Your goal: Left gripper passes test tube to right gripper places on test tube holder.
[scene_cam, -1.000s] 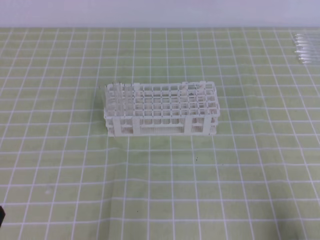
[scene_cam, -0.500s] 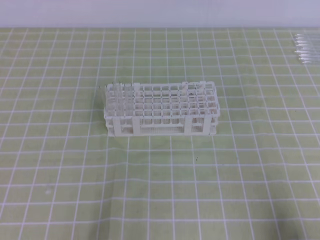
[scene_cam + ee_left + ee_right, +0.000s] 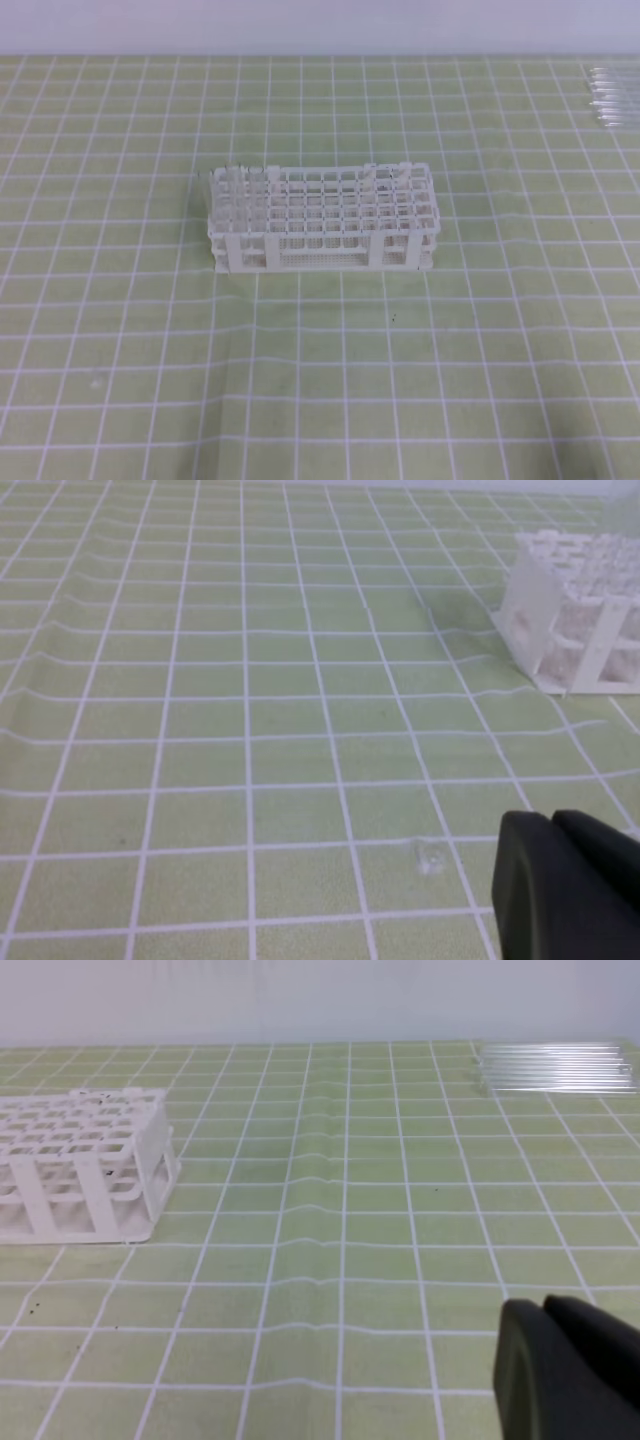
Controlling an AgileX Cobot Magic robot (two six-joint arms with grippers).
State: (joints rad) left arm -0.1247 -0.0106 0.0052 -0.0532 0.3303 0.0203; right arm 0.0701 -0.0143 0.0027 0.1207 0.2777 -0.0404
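The test tube holder (image 3: 322,220) stands near the middle of the green gridded worktop (image 3: 320,380), and thin clear tubes can be made out upright in its left-hand holes; the holes toward its right end are empty. A row of clear tubes (image 3: 606,96) lies flat at the far right edge of the worktop, well apart from the holder — the same bundle is seen in the right wrist view (image 3: 555,1067).

Neither arm is seen in the high view. The left hand (image 3: 565,885) is caught only at the lower corner of its own camera, clenched and with nothing between its jaws; the right hand (image 3: 565,1370) likewise is pressed closed and empty, low over bare worktop.

No test tube is being carried or passed at this moment. Several placements appear done already; whether the lying tubes are still to be fetched cannot be settled — if so, a fresh pick by the left hand would be judged the next step.
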